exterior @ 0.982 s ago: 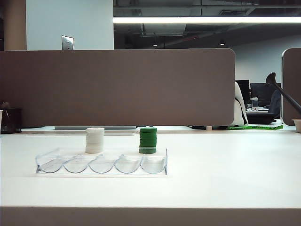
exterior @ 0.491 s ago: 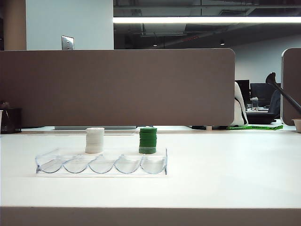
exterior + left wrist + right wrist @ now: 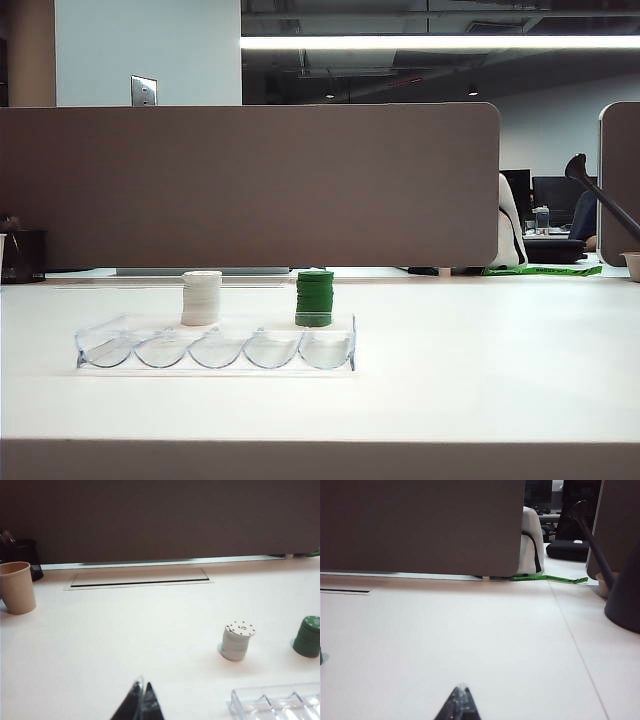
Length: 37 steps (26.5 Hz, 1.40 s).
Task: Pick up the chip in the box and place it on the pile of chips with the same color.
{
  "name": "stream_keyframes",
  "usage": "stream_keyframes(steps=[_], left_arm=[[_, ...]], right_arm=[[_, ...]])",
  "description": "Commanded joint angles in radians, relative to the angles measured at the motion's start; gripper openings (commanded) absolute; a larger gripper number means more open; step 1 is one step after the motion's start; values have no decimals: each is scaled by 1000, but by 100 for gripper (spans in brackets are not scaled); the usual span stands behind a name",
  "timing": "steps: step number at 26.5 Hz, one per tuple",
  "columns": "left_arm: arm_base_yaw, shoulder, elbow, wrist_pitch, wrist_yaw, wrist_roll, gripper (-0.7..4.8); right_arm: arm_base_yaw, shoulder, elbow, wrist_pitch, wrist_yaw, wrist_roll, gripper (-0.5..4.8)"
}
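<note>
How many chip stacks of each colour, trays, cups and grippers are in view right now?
White chip stack: 1
Green chip stack: 1
Clear tray: 1
Cups: 2
Grippers: 2, left gripper and right gripper, both shut and empty, in wrist views only
Total: 7

low frontal exterior camera; 2 wrist cameras low over table (image 3: 480,380)

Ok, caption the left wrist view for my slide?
Shut left gripper low over the table, white chip stack, green stack and clear box beyond.
</note>
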Motion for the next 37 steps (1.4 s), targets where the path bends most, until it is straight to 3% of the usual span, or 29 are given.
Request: stream_keyframes(steps=[1,8,18,22,26,37], left_arm=[[-1,0,-12,34,-34,-25,-6],[-1,0,-71,94,-72,-89,-6],[-1,0,-74,16,-97,-91,-6],[-1,0,-74,-80,-97,-44,-6],[-1,0,-74,-58,-97,1,-6],[-1,0,-74,40,-96,4,-6]], right_arm=[[0,0,-1,-32,48,1,-6],[0,0,-1,-39,45,2,-6],[0,0,-1,-40,43,2,-6],[0,0,-1,-40,36,2,-6],[0,0,-1,-40,36,2,-6],[0,0,-1,-39,36,20,-6]])
